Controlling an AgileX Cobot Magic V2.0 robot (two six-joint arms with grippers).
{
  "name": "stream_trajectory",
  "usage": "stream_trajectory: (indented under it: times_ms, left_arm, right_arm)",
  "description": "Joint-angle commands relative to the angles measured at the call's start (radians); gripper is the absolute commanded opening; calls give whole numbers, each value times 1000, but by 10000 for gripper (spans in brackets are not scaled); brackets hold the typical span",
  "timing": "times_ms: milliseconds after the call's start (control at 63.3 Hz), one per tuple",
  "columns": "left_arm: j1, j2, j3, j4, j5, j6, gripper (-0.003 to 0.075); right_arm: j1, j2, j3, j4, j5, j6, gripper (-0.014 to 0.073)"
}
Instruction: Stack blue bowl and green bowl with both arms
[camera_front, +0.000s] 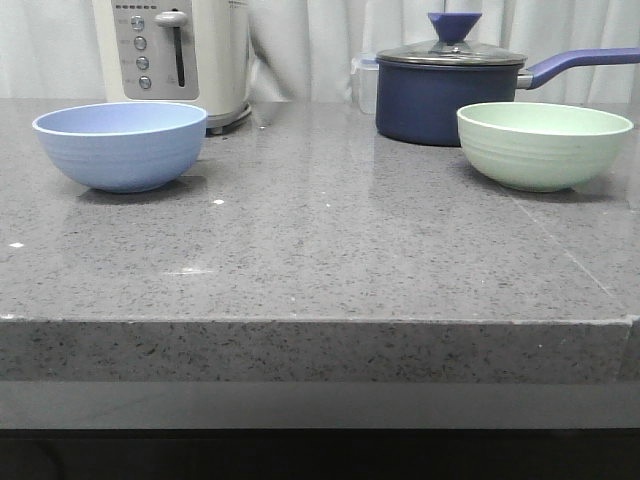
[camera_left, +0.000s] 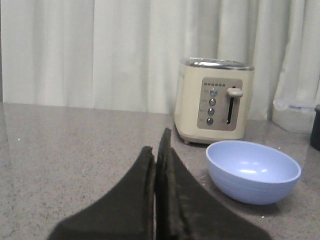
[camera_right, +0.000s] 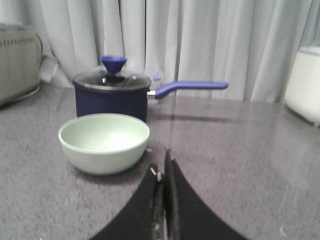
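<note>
The blue bowl (camera_front: 120, 145) stands upright and empty at the left of the grey counter; it also shows in the left wrist view (camera_left: 252, 171). The green bowl (camera_front: 544, 144) stands upright and empty at the right, in front of the saucepan; it also shows in the right wrist view (camera_right: 104, 142). Neither arm shows in the front view. My left gripper (camera_left: 156, 145) is shut and empty, short of the blue bowl and to one side of it. My right gripper (camera_right: 161, 162) is shut and empty, short of the green bowl and beside it.
A cream toaster (camera_front: 175, 55) stands behind the blue bowl. A dark navy lidded saucepan (camera_front: 450, 90) with a long handle stands behind the green bowl. A white curtain hangs at the back. The counter's front edge (camera_front: 320, 320) runs across the front view. A white object (camera_right: 304, 85) stands far right.
</note>
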Motion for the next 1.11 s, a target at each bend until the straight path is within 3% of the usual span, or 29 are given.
stream_trajectory:
  times_ms: [0,237,395,916,1011,1089]
  left_arm:
    - [-7,-2,-138,-11,28,-9,-20]
    - [-7,167,-443,-11,302,-3,-20]
    - [-7,323,-591,-11,416,-2,-20]
    - [-7,547,-623,-21,425,-2,-19]
    - [-7,565,-623,-21,423,-2,40]
    - [-7,576,-623,-21,419,-2,192]
  right_arm:
    - [-6,38,-122,6,14,-4,-64]
    - [-6,234,-380,-6,184,-4,-64]
    - [-6,388,-504,-9,295,-4,-64]
    - [-6,663,-530,-4,367,-6,-57]
    - [-4,689,-530,-4,379,-28,48]
    - [-4,708,-530,-4,380,-32,236]
